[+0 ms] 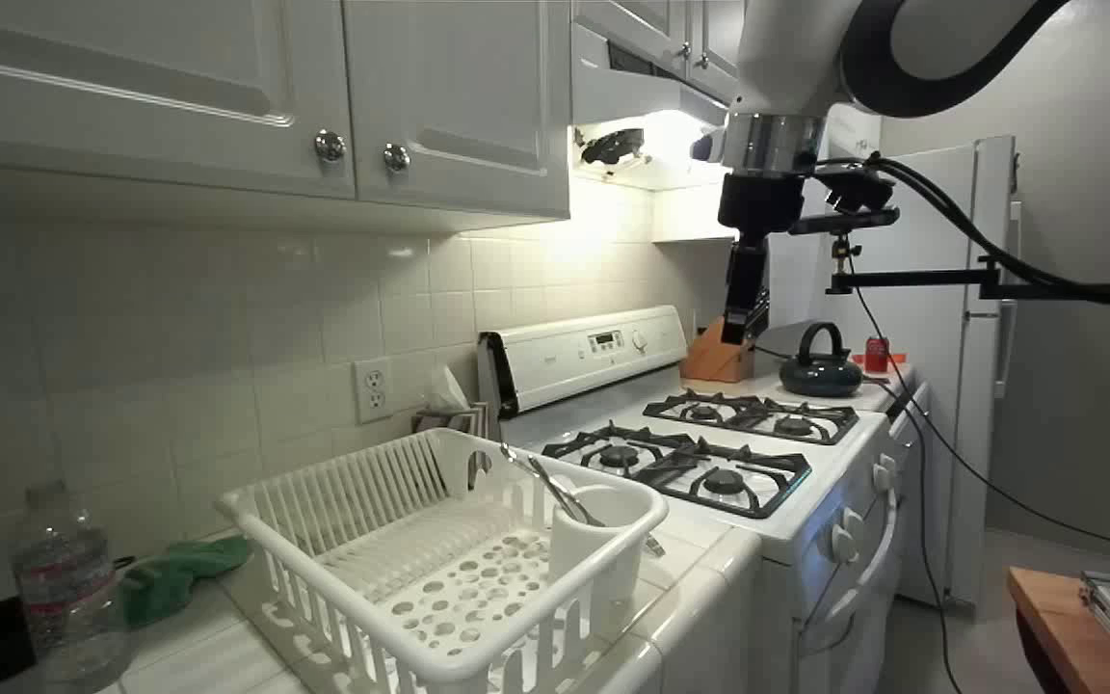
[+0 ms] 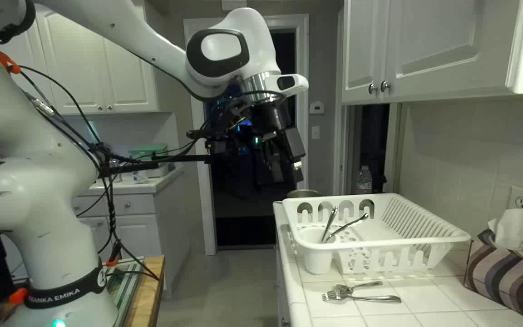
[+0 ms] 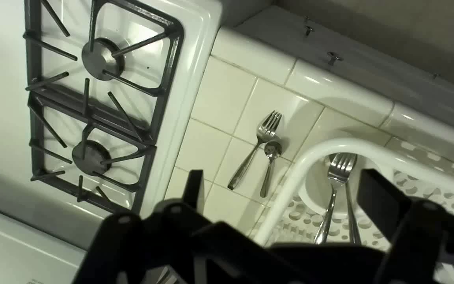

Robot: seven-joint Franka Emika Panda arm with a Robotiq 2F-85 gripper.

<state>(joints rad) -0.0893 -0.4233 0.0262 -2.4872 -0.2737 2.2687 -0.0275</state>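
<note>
My gripper [image 3: 284,185] is open and empty in the wrist view, its black fingers wide apart. It hangs in the air above the counter and dish rack in both exterior views [image 1: 746,323] [image 2: 288,170]. The white dish rack [image 2: 379,245] holds a white cup [image 2: 318,259] in its corner. A fork [image 3: 341,167] and another metal utensil [image 3: 353,217] lean in the cup, handles up. A second fork [image 3: 250,157] and a small spoon [image 3: 273,150] lie side by side on the white tiles beside the rack. The gripper touches nothing.
A gas stove [image 1: 724,482] adjoins the counter, with a dark kettle [image 1: 820,371] and knife block [image 1: 717,355] beyond. A striped tissue box [image 2: 504,272] stands by the wall. A bottle [image 1: 68,588] and green cloth [image 1: 179,575] lie past the rack. Cabinets [image 1: 459,96] hang above.
</note>
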